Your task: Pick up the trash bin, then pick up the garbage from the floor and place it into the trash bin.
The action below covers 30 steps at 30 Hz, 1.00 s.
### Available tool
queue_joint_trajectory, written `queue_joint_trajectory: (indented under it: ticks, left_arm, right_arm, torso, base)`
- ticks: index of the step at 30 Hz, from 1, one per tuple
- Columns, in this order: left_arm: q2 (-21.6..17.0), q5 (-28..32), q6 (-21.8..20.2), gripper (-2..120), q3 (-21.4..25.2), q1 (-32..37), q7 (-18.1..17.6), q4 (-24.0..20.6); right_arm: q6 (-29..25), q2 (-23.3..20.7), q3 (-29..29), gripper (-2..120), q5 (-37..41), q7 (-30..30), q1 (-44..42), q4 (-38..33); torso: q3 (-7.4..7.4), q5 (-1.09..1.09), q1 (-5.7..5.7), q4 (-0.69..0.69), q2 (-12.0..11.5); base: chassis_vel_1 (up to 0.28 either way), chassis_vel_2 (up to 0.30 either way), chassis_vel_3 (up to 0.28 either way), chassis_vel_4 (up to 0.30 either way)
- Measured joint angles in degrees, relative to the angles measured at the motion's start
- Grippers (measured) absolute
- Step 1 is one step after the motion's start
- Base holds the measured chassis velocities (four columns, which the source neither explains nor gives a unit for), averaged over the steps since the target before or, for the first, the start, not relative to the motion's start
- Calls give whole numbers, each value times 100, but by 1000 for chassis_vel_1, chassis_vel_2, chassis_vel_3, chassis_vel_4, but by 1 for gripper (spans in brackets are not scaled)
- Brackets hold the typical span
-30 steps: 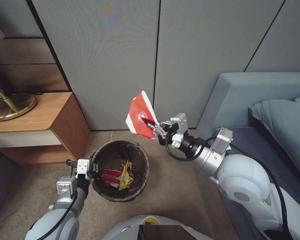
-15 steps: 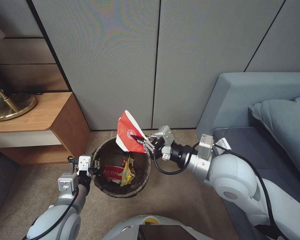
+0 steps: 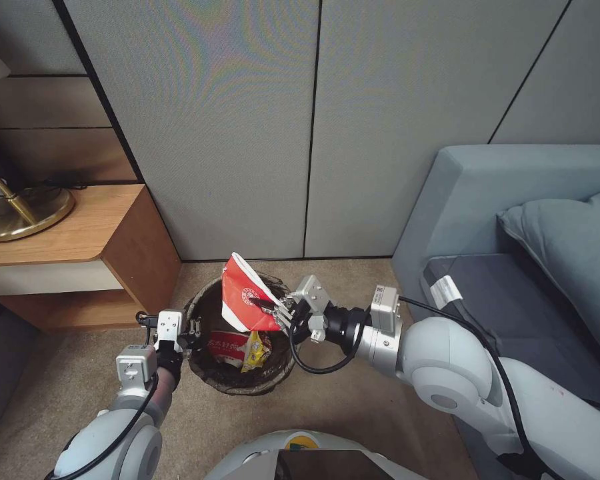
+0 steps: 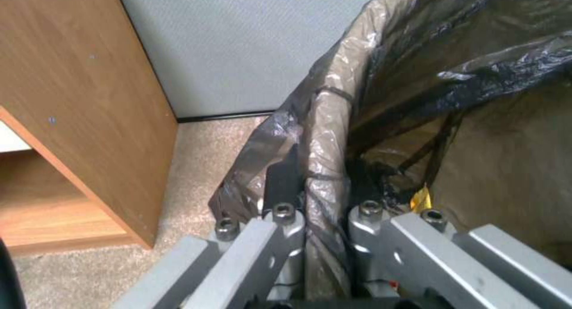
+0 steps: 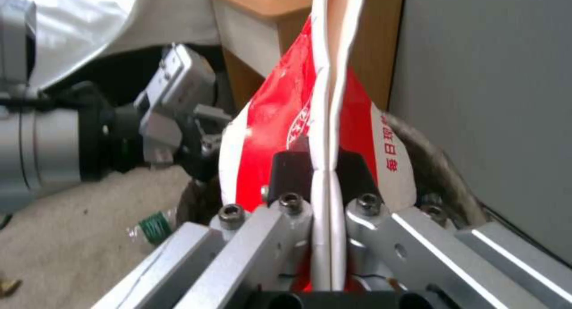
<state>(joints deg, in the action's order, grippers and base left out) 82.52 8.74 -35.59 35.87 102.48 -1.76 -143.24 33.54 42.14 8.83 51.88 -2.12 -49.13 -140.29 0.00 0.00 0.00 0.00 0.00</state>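
The trash bin (image 3: 243, 385) stands on the carpet with a dark liner over its rim (image 4: 325, 134). My left gripper (image 3: 187, 331) is shut on that rim at the bin's left side, one finger inside and one outside (image 4: 325, 210). My right gripper (image 3: 267, 309) is shut on a flattened red-and-white paper cup (image 3: 243, 300), a piece of the garbage, held just above the bin's opening. The cup's white edge is pinched between the fingers (image 5: 325, 184). A red wrapper (image 3: 225, 347) and a yellow wrapper (image 3: 253, 350) lie inside the bin.
A wooden side cabinet (image 3: 80, 247) with a brass lamp base (image 3: 20, 213) stands left of the bin. A blue-grey sofa (image 3: 513, 220) fills the right. Grey wall panels rise behind. A small clear bottle (image 5: 149, 226) with a green label lies on the carpet.
My right gripper has carried the cup down and to the left, from up beside the wall to just over the bin's opening. The left gripper has kept its hold on the rim.
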Motion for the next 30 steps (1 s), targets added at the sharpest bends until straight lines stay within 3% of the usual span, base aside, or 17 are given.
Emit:
queue_joint_trajectory:
  ticks: [19, 26, 30]
  left_arm:
    - [7, -28, 0, 2, 10, 42, 2, 0]
    - [1, -41, 0, 2, 8, 49, 5, 0]
    - [-2, -40, 1, 2, 21, 47, 6, 0]
  right_arm:
    - [-60, 268, 118, 68, -426, -118, -260, 219]
    - [-159, 189, -350, 96, -419, -162, -430, 66]
    - [-371, 97, -614, 100, -409, -413, -531, -79]
  torso:
    - [0, 0, 0, 0, 0]
    - [0, 0, 0, 0, 0]
    - [0, 0, 0, 0, 0]
  base:
    - [0, 0, 0, 0]
    - [0, 0, 0, 0]
    - [0, 0, 0, 0]
